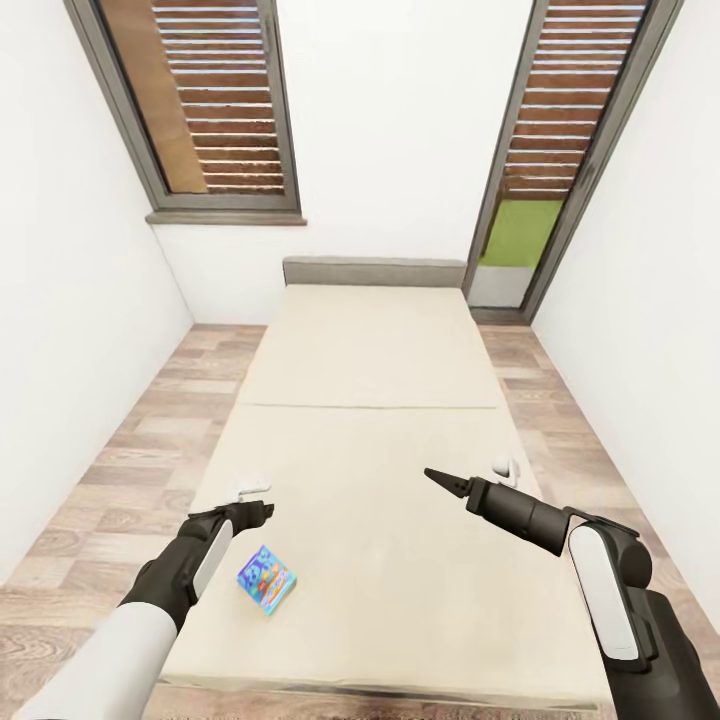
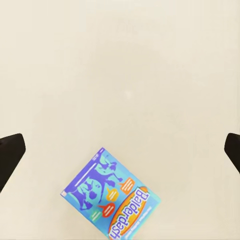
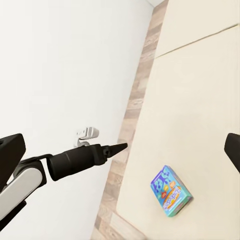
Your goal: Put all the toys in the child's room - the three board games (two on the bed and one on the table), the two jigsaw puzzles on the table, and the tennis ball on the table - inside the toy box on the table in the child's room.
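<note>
1. A small blue board game (image 2: 111,198), lettered "Balderdash", is seen lying flat on the beige bed (image 1: 370,360) near its foot.
2. The left gripper (image 1: 262,511) is held above it, fingers spread wide, empty.
3. The right gripper (image 1: 441,481) is pointed across the mattress; it is wide open.

blue board game (image 1: 267,578); beige bed (image 1: 375,400)
</note>
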Tool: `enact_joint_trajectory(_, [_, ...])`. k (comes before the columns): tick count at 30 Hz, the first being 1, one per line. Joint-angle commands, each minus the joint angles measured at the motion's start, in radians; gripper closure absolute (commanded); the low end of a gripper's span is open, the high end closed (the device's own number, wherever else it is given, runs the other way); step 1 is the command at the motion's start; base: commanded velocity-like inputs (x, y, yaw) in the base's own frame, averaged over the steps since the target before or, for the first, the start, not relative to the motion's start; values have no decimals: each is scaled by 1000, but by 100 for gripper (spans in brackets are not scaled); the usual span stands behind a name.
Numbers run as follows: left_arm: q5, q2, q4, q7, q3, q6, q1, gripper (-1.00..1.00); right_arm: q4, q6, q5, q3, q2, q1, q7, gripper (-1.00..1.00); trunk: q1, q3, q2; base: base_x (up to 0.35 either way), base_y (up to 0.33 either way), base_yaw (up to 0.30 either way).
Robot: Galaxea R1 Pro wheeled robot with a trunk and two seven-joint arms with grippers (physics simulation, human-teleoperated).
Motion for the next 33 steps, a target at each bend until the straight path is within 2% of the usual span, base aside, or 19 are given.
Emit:
enact_joint_trajectory(1, [10, 1, -2, 7, -3, 5, 0, -100, -1, 6, 2, -1, 0, -1, 5, -100, 0, -3, -2, 0, 0, 0])
enact_joint_trajectory(33, [10, 2, -1, 8, -1, -3, 0, -100, 2, 3, 5, 10, 3, -1, 4, -100, 0, -56, -2, 0, 0, 0])
